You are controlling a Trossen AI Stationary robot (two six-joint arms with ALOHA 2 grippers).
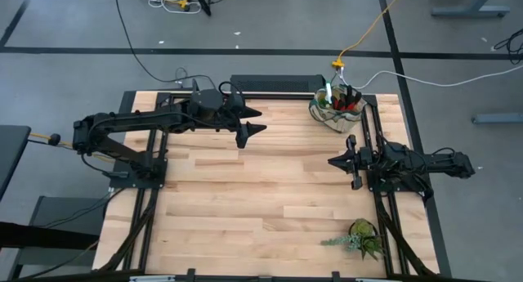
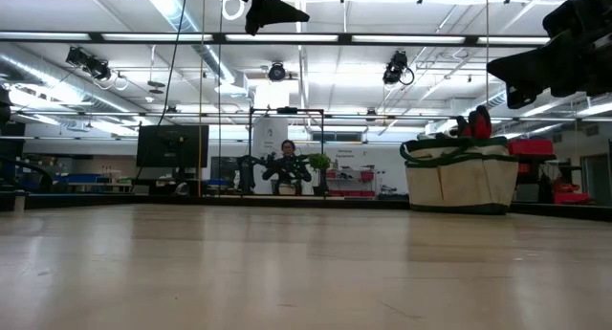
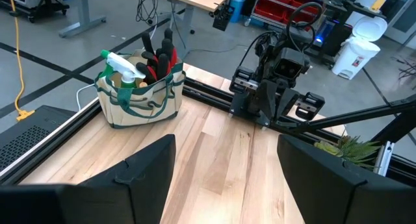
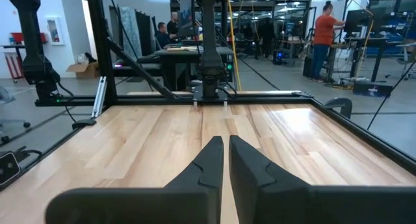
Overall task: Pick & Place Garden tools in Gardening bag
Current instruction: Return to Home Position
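Note:
The gardening bag (image 1: pixel 335 110), beige with dark green trim, stands upright on its base at the table's far right corner. Garden tools stick out of its top: red-and-black gloves (image 3: pixel 162 58), a green and white plastic piece (image 3: pixel 123 67) and dark handles. My left gripper (image 1: pixel 255 121) hangs open high above the far middle of the table, left of the bag, with nothing between its fingers. My right gripper (image 1: pixel 339 162) is shut at the table's right side, near its base, and empty. In the low view the bag (image 2: pixel 462 175) stands at the right.
A leafy green plant (image 1: pixel 359 237) lies near the table's front right corner. The wide wooden tabletop (image 1: pixel 245 200) stretches between the arms. Black frame rails run along the table's edges. Cables lie on the floor beyond the far edge. People stand in the room behind.

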